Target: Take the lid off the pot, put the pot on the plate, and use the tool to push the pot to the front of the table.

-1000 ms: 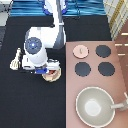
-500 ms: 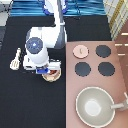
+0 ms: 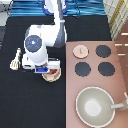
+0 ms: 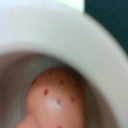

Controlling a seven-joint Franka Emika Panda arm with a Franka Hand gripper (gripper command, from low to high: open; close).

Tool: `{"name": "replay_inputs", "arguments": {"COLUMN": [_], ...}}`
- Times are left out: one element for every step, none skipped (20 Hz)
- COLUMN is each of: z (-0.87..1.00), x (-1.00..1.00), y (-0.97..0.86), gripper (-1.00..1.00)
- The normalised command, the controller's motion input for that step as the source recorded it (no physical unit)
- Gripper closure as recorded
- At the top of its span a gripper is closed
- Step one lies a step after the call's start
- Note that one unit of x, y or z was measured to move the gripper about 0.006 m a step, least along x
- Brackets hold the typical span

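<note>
The small round pale-pink lid with its little central knob lies on the brownish-pink stove counter in the upper right of the exterior view, over one burner spot, so the lid is already off. The robot's white gripper hangs low at centre left of that view, right over the small pink-tan pot, whose reddish-orange inside peeks out beneath the hand. Whether the pincer is apart or clamped on the pot I cannot tell.

The pot seems to sit inside the cream-beige raised-rim plate: the wrist view shows a pale rim curving round a pinkish, red-speckled rounded form (probably the pot's contents or base, though the close blur leaves this unsure). The cream-white slotted spatula, the tool, lies untouched on the flat black table at the left edge.

Judging from this, the placing step is in hand; it goes well if the pot is centred and level within the rim, neither side tab riding on the edge.

No brand, label or writing is readable anywhere.
</note>
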Motion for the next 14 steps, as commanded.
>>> {"name": "replay_inputs", "arguments": {"z": [0.59, 0.57, 0.55, 0.55, 0.53, 0.54, 0.50, 0.45, 0.40, 0.36, 0.34, 0.31, 0.31, 0.29], "x": [-0.57, -0.55, -0.56, -0.56, -0.53, -0.49, -0.39, -0.33, -0.29, -0.25, -0.23, -0.24, -0.26, -0.28], "y": [-0.34, -0.42, -0.44, -0.46, -0.48, -0.50, -0.61, -0.69, -0.76, -0.81, -0.85, -0.82, -0.82, -0.81], "gripper": [-1.00, -1.00, -1.00, -1.00, -1.00, -1.00, -1.00, -1.00, -1.00, -1.00, -1.00, -1.00, -1.00, -1.00]}}
